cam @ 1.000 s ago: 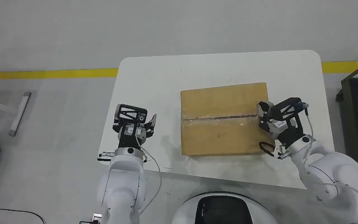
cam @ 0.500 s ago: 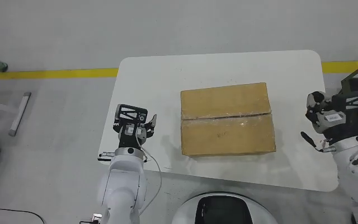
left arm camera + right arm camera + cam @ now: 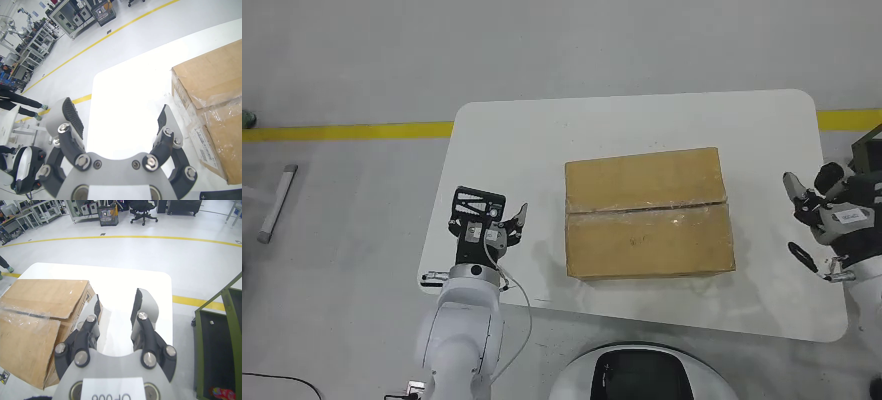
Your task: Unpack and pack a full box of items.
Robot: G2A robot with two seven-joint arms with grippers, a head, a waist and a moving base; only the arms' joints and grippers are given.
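Your closed box (image 3: 647, 212) sits in the middle of the worktop (image 3: 522, 130); the left wrist view adds its side label (image 3: 203, 145). At its 9 o'clock the left gripper (image 3: 115, 106) hangs, jaws wide and empty, bare worktop between. At 3 o'clock, by the worktop's edge, is the right gripper (image 3: 118, 294), jaws parted, empty.

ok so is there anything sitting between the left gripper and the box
Nothing visible does. The left gripper is open near the edge of the table, and only white tabletop lies between it and the box. The box is shut, with clear tape across its flap seam.
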